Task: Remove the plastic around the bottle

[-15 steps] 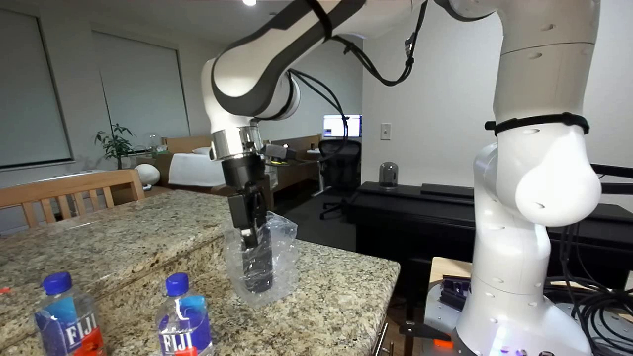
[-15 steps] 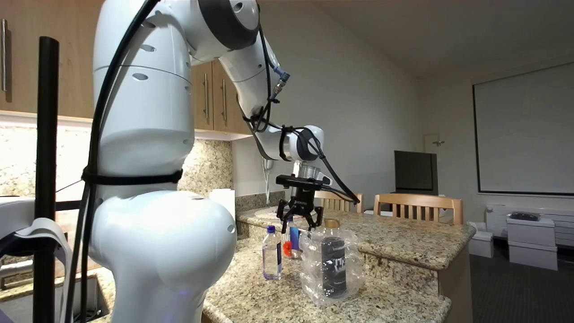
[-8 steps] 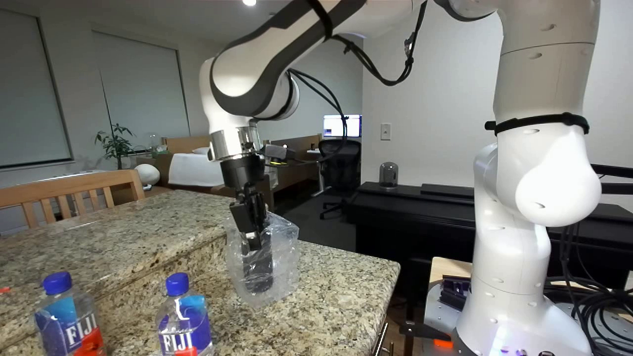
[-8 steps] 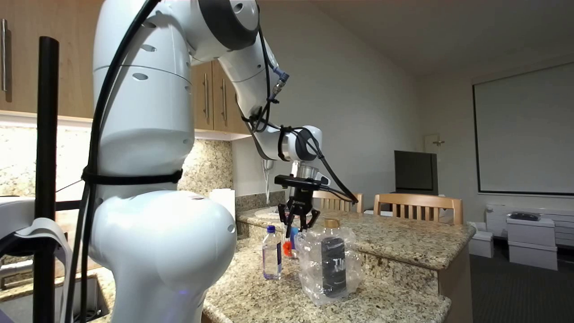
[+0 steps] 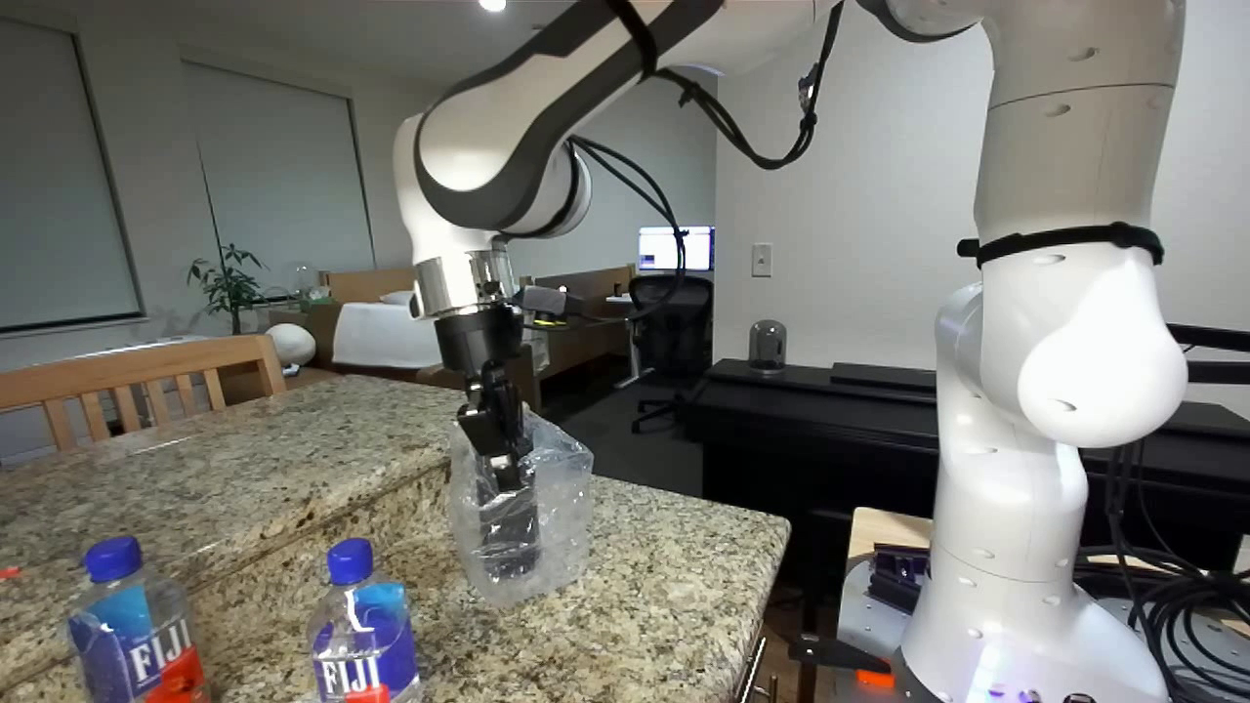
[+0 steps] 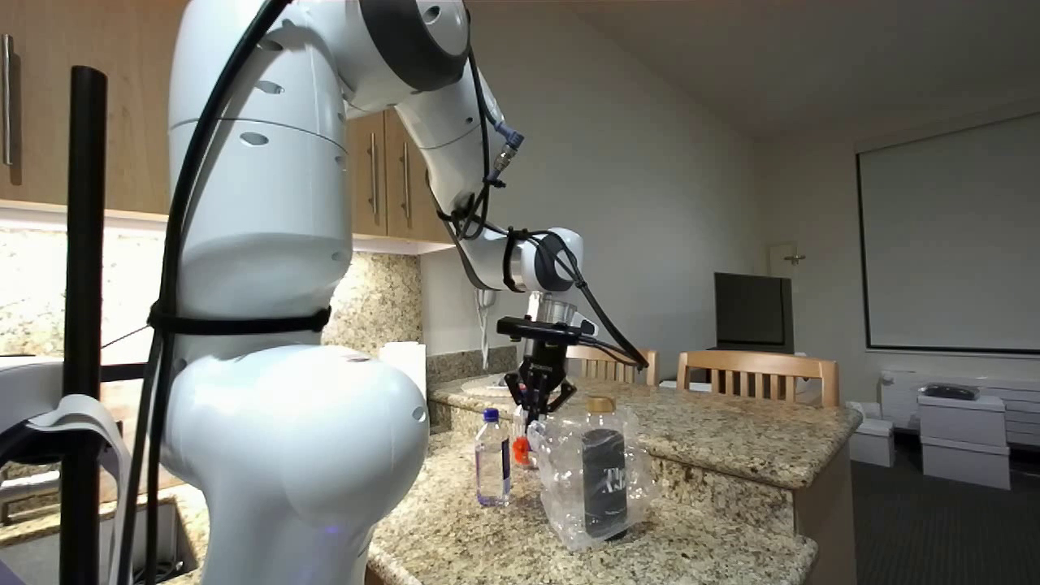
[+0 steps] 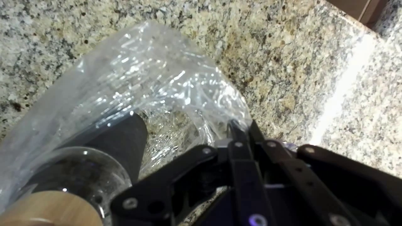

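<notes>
The slim dark bottle [image 6: 605, 479] stands upright on the granite counter, its tan top [image 6: 600, 404] clear of the wrapping. Clear, crinkled plastic [image 6: 561, 483] surrounds it loosely, wider than the bottle. In the wrist view the plastic [image 7: 176, 69] reaches as a glinting band to my gripper [image 7: 245, 127]. There the fingers are shut on its upper rim, one finger inside the plastic and one outside. The bottle [image 7: 125, 138] lies apart from the fingers, to the left. In an exterior view my gripper [image 5: 508, 474] hides the bottle's upper part.
Two clear FIJI water bottles [image 5: 363, 625] with blue caps stand on the same counter. A raised granite ledge [image 5: 244, 449] runs behind them. The counter's edge [image 5: 771, 586] falls away on the side of the robot base. Wooden chairs [image 6: 760, 374] stand beyond the ledge.
The fingers have come together from wide apart, pinching the plastic's rim between them. The gripper has shifted slightly, and the plastic's rim is drawn a little toward it. The bottle remains standing.
</notes>
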Motion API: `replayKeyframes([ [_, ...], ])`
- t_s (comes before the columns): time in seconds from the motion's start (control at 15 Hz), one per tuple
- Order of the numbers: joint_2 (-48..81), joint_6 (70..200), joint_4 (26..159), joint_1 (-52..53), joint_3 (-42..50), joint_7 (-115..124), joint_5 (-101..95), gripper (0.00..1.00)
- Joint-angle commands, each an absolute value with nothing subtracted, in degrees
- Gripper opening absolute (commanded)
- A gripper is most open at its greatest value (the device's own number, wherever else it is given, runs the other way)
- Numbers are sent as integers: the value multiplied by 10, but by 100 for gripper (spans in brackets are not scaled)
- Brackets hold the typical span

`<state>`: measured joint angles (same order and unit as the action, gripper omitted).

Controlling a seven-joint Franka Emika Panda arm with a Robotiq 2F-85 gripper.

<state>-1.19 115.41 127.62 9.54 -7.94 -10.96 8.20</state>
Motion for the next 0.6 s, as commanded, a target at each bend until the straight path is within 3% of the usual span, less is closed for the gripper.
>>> replayKeyframes([
  [0.0,-23,1168,1288,91,-79,-130,96,11],
  [0.53,-49,1223,1300,85,-66,-159,170,11],
])
